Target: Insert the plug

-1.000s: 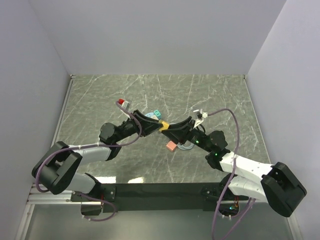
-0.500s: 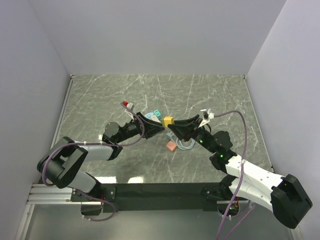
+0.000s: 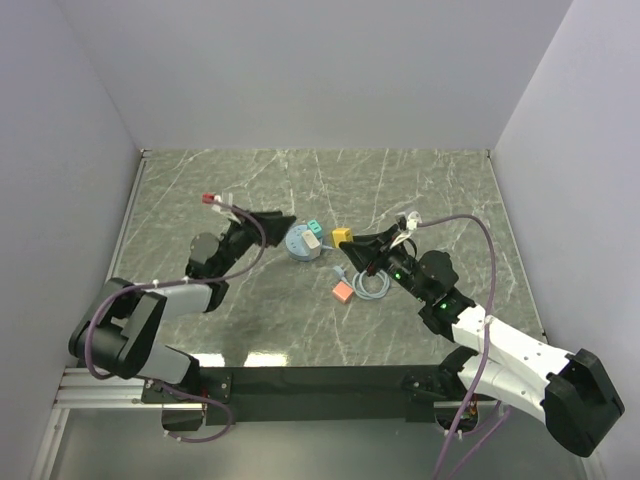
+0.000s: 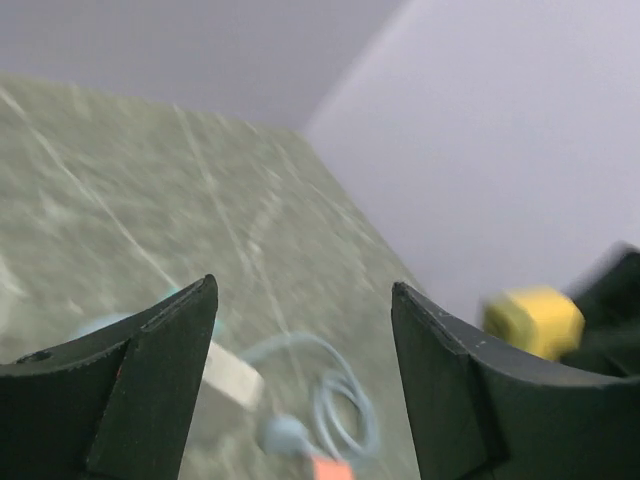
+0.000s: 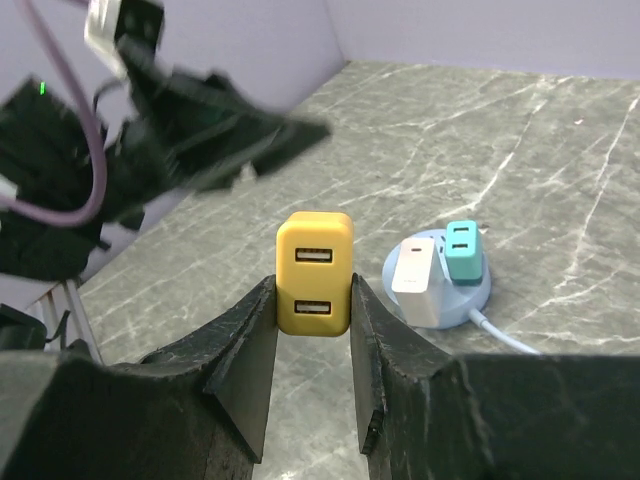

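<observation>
Right tool [image 5: 313, 288] clamped on small yellow cube plug [image 5: 314, 250] w/ 2 USB ports, held above grey-green marbled surface [image 3: 420, 180] just right of round blue socket hub [image 3: 298, 247], not yet lined up for a free slot. Left tool [image 4: 304, 288]: spread apart, empty, left of hub. No readable brands or labels.

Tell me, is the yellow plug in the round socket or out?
Out. The right gripper holds the yellow plug in the air, apart from the blue socket hub.
</observation>
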Tool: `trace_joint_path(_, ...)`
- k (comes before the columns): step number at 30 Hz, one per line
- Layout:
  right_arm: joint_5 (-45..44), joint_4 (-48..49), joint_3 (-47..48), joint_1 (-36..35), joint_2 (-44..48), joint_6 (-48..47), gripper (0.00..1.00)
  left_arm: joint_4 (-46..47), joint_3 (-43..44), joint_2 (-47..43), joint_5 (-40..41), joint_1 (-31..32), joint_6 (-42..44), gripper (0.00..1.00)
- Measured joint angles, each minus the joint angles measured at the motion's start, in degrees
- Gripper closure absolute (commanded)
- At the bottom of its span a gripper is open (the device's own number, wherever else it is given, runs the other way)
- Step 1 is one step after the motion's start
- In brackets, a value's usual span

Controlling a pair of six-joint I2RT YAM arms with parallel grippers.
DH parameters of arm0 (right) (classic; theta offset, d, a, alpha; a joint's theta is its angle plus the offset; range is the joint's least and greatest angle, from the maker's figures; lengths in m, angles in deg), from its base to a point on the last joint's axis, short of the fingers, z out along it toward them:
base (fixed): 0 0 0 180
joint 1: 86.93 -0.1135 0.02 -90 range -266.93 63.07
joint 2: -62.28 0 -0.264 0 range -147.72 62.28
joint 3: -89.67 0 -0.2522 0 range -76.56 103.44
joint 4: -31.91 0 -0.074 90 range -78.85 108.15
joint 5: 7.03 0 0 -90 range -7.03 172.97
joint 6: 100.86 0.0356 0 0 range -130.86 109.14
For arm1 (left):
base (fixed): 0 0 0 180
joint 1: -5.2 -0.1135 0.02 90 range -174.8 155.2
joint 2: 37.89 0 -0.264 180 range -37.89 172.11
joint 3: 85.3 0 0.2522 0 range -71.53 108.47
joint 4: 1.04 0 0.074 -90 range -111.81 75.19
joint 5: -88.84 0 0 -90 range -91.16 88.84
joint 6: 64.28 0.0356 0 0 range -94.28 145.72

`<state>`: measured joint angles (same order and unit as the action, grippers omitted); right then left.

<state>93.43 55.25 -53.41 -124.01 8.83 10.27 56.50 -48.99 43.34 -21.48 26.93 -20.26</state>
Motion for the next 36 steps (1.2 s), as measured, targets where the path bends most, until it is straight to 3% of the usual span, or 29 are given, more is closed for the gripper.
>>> trace_joint_path(4,-0.2,-0.9,0.0,0.0,-0.1,-0.3,1.0,-6.0,8.5,3.9,8.4,0.1,7.0,0.27)
trace_joint_path(9,-0.1,-1.4,0.1,0.0,-0.5,-0.7,1.0,-10.7,15.5,12.5,12.7,0.1,10.9,0.27)
trace_joint_path(18,-0.7,-3.0,0.2,0.0,-0.9,-1.4,1.0,-21.8,19.4,21.0,16.3,0.6,12.2,0.29)
trace_joint_path(27,-6.0,-9.5,1.9,0.1,-9.2,-0.5,1.0,-24.4,20.4,24.8,17.7,3.8,12.1,0.29)
trace_joint_path(36,-8.3,-14.4,1.9,0.1,-9.8,0.7,1.0,-26.2,21.1,28.4,20.2,4.9,11.9,0.3)
